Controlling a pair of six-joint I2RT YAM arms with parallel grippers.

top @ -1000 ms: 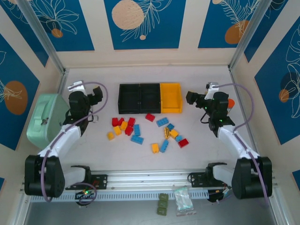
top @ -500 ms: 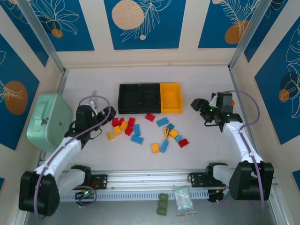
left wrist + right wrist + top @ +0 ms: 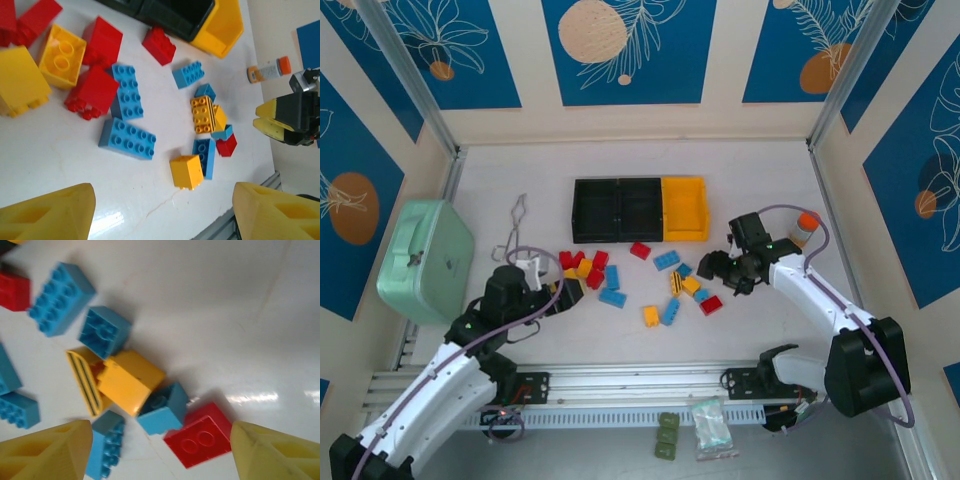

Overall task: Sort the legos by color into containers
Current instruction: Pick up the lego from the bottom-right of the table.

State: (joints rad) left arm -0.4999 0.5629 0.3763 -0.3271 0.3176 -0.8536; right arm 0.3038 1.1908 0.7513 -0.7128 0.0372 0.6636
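Red, yellow and blue legos (image 3: 620,280) lie scattered on the white table in front of the containers: two black bins (image 3: 618,210) and a yellow bin (image 3: 685,208) joined in a row. My left gripper (image 3: 572,294) hangs open at the left end of the pile. In the left wrist view its fingertips (image 3: 55,212) stand wide apart, with a yellow brick (image 3: 186,171) and a long blue brick (image 3: 127,138) ahead. My right gripper (image 3: 715,268) is open over the right end of the pile. A red brick (image 3: 205,440) and a small blue brick (image 3: 162,407) lie under its jaws, untouched.
A mint-green lidded box (image 3: 425,260) stands at the left wall. An orange-capped bottle (image 3: 805,227) is at the right, behind my right arm. A pair of metal tongs lies left of the bins. A metal rail (image 3: 640,385) runs along the near edge.
Both arms have swung from beside the bins down and inward to the ends of the brick pile. Both pairs of jaws have narrowed somewhat but hold nothing.
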